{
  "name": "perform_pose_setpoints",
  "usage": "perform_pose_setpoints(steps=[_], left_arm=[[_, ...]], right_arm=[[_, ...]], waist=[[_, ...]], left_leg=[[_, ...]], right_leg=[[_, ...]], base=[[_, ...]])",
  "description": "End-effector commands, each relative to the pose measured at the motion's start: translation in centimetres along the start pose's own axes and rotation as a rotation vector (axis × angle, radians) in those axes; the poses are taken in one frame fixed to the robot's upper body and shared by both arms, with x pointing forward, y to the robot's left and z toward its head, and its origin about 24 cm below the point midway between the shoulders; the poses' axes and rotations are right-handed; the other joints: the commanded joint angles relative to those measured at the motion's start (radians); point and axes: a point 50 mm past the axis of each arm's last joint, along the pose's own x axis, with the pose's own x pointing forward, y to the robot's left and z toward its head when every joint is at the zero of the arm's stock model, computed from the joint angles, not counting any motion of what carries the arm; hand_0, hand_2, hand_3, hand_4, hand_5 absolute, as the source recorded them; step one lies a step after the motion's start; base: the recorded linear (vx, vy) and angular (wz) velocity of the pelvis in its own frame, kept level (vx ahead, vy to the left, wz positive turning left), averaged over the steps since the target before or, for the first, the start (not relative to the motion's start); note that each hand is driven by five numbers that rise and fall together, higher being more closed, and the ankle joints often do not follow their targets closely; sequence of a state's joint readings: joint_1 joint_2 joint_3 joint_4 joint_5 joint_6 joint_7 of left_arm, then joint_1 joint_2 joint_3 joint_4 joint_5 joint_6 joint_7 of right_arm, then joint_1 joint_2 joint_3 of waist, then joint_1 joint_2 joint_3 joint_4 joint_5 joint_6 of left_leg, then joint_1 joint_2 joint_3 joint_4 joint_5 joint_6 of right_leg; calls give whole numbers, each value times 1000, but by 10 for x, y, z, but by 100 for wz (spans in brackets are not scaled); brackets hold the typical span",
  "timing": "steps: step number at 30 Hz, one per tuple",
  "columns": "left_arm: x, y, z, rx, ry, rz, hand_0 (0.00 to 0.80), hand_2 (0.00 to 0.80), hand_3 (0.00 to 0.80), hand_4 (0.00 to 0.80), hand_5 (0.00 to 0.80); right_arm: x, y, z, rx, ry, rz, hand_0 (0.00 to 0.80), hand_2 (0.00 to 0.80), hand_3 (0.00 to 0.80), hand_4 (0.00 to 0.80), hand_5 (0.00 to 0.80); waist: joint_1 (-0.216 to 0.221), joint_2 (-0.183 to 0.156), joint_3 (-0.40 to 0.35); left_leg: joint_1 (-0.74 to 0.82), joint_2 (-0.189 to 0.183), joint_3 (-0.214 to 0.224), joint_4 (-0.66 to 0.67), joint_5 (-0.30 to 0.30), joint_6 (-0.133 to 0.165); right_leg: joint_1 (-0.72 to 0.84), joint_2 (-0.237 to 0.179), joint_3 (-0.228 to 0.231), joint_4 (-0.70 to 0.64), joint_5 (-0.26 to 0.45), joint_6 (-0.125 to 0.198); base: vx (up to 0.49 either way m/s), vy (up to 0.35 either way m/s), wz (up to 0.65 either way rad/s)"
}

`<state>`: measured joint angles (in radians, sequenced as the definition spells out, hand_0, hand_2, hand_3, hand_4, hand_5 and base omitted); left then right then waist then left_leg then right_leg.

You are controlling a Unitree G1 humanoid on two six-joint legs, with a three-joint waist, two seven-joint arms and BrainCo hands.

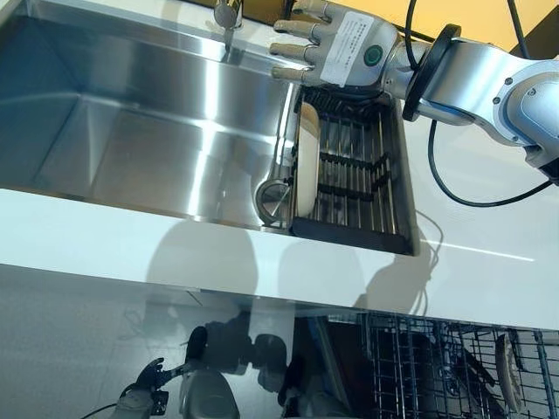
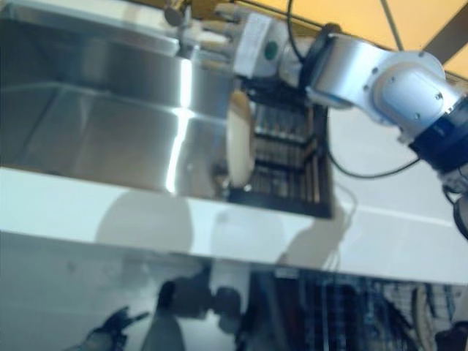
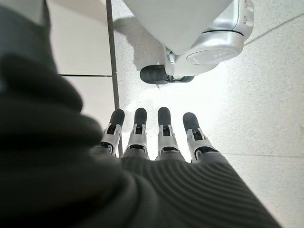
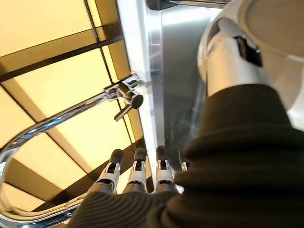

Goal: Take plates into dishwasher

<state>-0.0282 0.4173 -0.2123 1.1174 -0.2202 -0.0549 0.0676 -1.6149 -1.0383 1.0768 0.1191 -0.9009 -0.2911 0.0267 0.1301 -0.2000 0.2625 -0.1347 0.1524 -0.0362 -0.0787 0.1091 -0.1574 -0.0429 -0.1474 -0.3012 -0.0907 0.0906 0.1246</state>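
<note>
A cream plate [image 1: 307,159] stands on edge at the left side of a black drying rack [image 1: 360,166], which sits in the right end of the steel sink [image 1: 131,131]. My right hand [image 1: 336,48] hovers over the rack's far end, above and beyond the plate, without touching it. Its fingers [image 4: 137,171] are straight and hold nothing. Down at the lower right is the wire dishwasher rack [image 1: 419,367], with another plate [image 1: 509,371] standing in it. My left hand [image 1: 144,384] hangs low by the floor, fingers [image 3: 164,128] straight and empty.
A chrome faucet [image 4: 121,97] rises at the sink's far edge, close to my right hand. A round metal drain is set in the sink's floor beside the rack. The white counter [image 1: 175,249] runs along the front, with the dishwasher rack below it.
</note>
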Motion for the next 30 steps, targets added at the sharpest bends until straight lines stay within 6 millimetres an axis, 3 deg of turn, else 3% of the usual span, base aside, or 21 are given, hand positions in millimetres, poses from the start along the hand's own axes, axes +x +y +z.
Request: perform_pose_setpoints(steps=[1, 30], left_arm=[[4, 8, 20, -33, -51, 28, 0, 0, 0, 0, 0], [4, 3, 22, -42, -60, 18, 0, 0, 0, 0, 0]], right_arm=[[-6, -26, -27, -52, 59, -16, 0, 0, 0, 0, 0], [-2, -25, -1, 5, -62, 31, 0, 0, 0, 0, 0]], waist=[[34, -20, 9], [25, -14, 3]], left_leg=[[18, -57, 10, -9, -54, 74], [25, -60, 26, -9, -56, 72]], right_leg=[[14, -30, 16, 3, 4, 54], [11, -32, 19, 3, 1, 52]], base=[[0, 0, 0], [0, 0, 0]])
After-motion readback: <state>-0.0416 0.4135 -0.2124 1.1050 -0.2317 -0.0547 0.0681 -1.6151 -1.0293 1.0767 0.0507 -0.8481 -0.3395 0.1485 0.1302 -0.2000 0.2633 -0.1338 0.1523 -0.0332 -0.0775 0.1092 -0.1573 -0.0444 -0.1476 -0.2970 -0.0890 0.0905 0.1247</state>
